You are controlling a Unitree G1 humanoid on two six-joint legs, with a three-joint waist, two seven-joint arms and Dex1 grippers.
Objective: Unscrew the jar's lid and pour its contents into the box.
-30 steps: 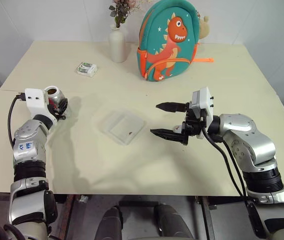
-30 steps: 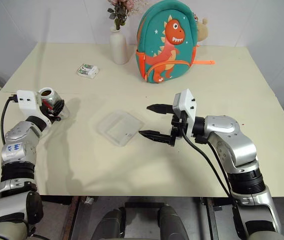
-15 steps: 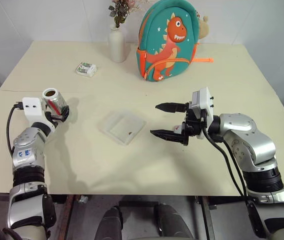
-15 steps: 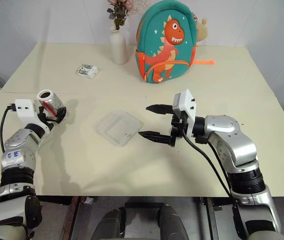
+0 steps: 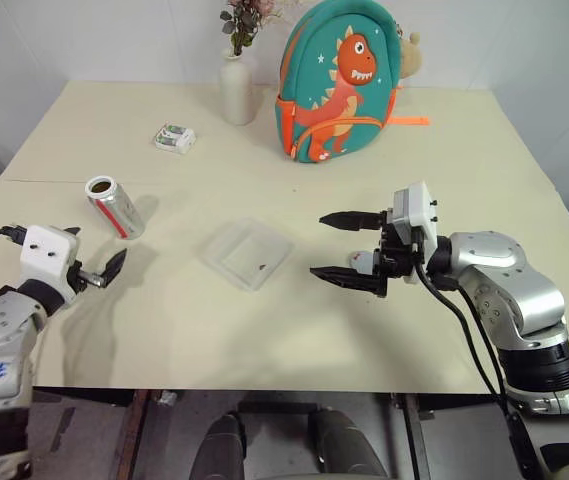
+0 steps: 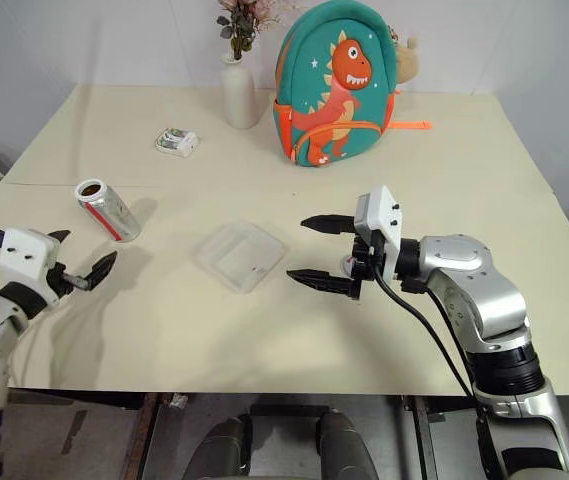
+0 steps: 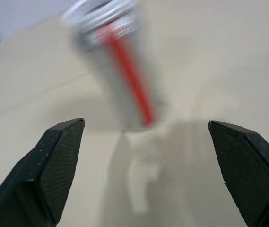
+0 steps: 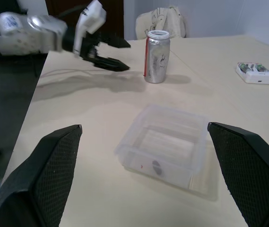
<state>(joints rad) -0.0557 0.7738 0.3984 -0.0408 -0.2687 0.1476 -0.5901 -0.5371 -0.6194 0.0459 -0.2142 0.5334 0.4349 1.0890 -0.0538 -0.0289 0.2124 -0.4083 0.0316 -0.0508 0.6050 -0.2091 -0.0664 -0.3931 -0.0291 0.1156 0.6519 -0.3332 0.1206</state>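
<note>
The silvery jar (image 5: 114, 207) with a red stripe stands upright on the table at the left, its mouth uncovered and dark contents (image 5: 99, 186) showing inside. My left gripper (image 5: 94, 250) is open, drawn back from the jar toward the table's near edge; its wrist view looks at the jar (image 7: 120, 71) between spread fingers. The clear box (image 5: 247, 253) lies mid-table with a dark bit in it. To its right hovers my right gripper (image 5: 320, 245), open and pointing at the box (image 8: 165, 142). A small greyish piece with a pink mark, seemingly the lid (image 5: 362, 262), shows by its near finger.
A teal dinosaur backpack (image 5: 339, 80) and a white vase (image 5: 236, 90) stand at the table's far edge. A white-and-green packet (image 5: 175, 137) lies at the far left. A seam in the tabletop runs past the jar.
My left gripper opened, let go of the jar and pulled back toward the near edge. The jar now stands alone on the table. The right gripper barely moved.
</note>
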